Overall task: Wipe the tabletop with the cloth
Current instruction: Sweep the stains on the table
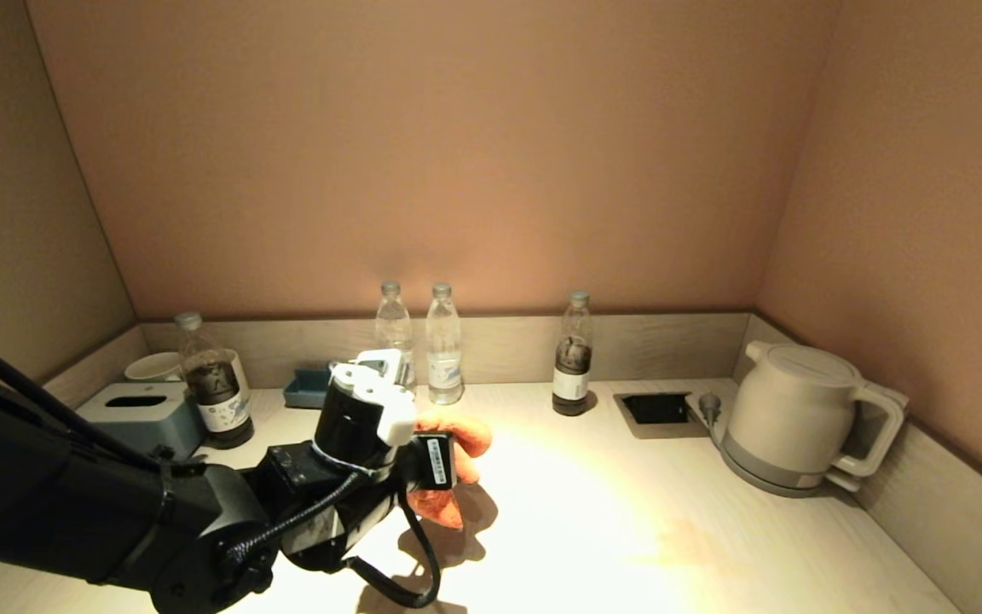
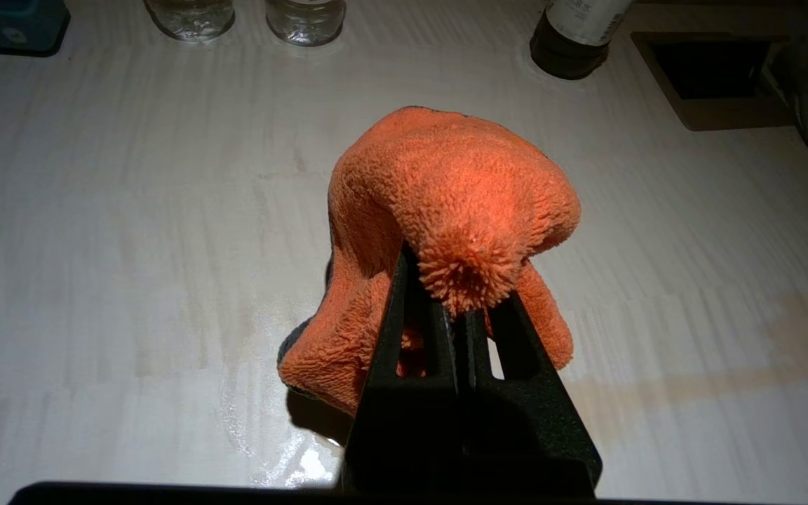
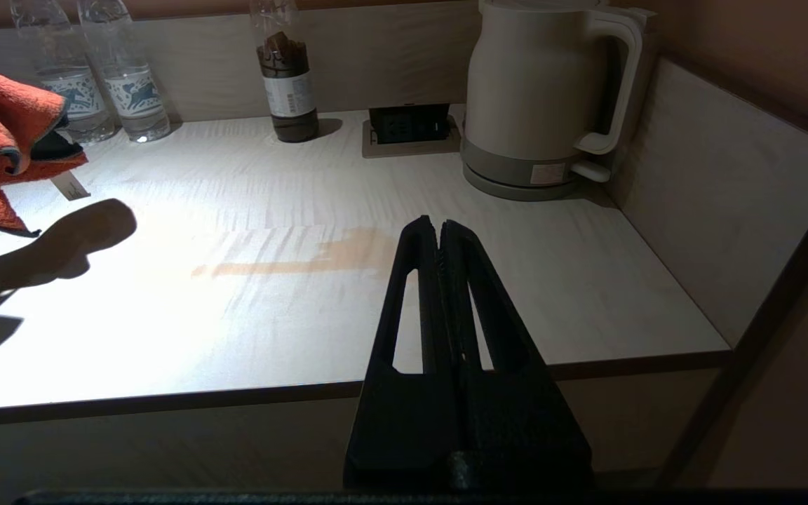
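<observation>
Orange terry cloth (image 2: 446, 189), bunched, dark-edged, above pale tabletop (image 2: 130, 245).

Tabletop (image 1: 593, 512): pale wood-grain w/ low rim on 3 sides, faint brownish smear on the bare surface just ahead of the right gripper (image 3: 439, 231). Past the left gripper (image 2: 456, 308), along the back rim: 2 clear water bottles (image 1: 419, 345) side by side, dark-filled bottle (image 1: 574, 358) further along. Recessed black socket (image 1: 657, 408) next to it, then white kettle (image 1: 798, 418) on its base in the corner. Other end: blue tray (image 1: 305, 388), another dark bottle (image 1: 211, 384), grey-blue tissue box (image 1: 137, 414), white cup (image 1: 154, 365).
</observation>
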{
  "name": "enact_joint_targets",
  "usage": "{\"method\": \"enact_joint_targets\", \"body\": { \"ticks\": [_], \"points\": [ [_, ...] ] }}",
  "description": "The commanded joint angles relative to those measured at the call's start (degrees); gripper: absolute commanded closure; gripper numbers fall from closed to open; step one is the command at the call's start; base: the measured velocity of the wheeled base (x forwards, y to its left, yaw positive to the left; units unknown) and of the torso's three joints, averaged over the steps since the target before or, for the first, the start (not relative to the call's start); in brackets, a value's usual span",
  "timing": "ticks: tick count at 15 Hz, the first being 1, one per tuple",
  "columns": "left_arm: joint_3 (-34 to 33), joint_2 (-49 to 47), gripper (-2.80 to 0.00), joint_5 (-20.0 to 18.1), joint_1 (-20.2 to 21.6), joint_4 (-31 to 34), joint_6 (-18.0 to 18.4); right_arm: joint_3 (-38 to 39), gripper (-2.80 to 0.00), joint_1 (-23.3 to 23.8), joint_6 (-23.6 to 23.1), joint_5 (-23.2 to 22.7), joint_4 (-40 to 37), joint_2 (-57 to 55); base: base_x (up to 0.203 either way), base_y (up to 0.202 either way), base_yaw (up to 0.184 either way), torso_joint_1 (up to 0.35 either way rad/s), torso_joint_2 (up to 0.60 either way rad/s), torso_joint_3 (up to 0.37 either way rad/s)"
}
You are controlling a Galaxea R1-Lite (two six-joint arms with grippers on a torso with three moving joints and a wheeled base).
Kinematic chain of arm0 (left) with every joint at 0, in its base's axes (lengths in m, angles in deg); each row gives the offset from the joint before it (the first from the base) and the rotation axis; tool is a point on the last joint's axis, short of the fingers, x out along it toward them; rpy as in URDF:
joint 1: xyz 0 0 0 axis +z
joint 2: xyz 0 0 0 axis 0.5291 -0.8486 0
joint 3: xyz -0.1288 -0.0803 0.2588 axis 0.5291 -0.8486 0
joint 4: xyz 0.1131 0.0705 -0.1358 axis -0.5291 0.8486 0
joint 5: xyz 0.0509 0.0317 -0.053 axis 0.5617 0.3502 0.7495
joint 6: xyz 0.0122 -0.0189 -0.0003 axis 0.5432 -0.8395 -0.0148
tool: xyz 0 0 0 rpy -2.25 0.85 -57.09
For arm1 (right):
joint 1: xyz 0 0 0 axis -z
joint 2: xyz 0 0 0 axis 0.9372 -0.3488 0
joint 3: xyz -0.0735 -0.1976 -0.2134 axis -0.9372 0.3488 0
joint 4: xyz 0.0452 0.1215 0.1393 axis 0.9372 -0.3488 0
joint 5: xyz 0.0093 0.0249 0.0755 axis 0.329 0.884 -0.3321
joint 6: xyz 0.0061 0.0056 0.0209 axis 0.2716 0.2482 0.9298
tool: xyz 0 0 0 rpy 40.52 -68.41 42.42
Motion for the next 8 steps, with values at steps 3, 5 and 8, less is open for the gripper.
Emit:
{"method": "enact_joint_targets", "body": {
  "ticks": [3, 5, 8],
  "points": [
    [3.72, -0.28, 0.00, -2.34, 7.67, 2.09, -0.34, 0.00, 0.00, 0.01, 0.01, 0.00, 0.02, -0.07, 0.000, 0.000, 0.000, 0.000, 0.00, 0.000],
    [6.52, -2.59, 0.00, -2.31, 11.02, 3.23, -0.15, 0.00, 0.00, 0.01, 0.03, 0.00, 0.06, -0.07, 0.000, 0.000, 0.000, 0.000, 0.00, 0.000],
    [7.77, -4.45, 0.00, -1.70, 12.36, 3.41, 0.03, 0.00, 0.00, 0.01, 0.03, 0.00, 0.02, -0.07, 0.000, 0.000, 0.000, 0.000, 0.00, 0.000]
  ]
}}
